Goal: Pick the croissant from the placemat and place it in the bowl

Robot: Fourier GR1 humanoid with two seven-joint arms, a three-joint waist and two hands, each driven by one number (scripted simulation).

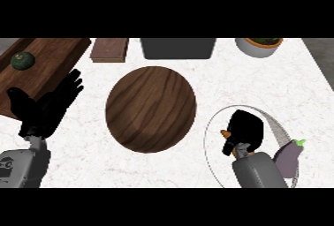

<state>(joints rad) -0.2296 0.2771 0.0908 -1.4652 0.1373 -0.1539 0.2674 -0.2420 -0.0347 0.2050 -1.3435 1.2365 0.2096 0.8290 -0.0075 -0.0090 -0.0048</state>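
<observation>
1. Grey forearms are seen coming in from the lower edge: the right forearm (259,173) at the lower right, the left forearm (23,165) at the lower left.
2. The right hand (244,128) is held over the bowl (274,123), with its fingers curled round the croissant (225,133).
3. Only a small orange-brown part of the croissant is shown, at the hand's left edge; the rest is hidden by the hand.
4. A purple eggplant (289,155) with a green stem is seen at the bowl's right side. Whether it lies inside the bowl or against the rim cannot be told.
5. The round wooden placemat (150,109) lies bare at the middle of the white counter (85,159), just left of the bowl.
6. The left hand (46,108) is shown at the left edge, open, fingers up and spread, resting and holding nothing.
7. A long wooden tray (49,66) is set at the far left corner, partly behind the left hand, with a dark green round fruit (22,60) on it.
8. Along the far edge are seen a brown block (109,49), a dark grey container (177,47) and a potted plant (259,45).
</observation>
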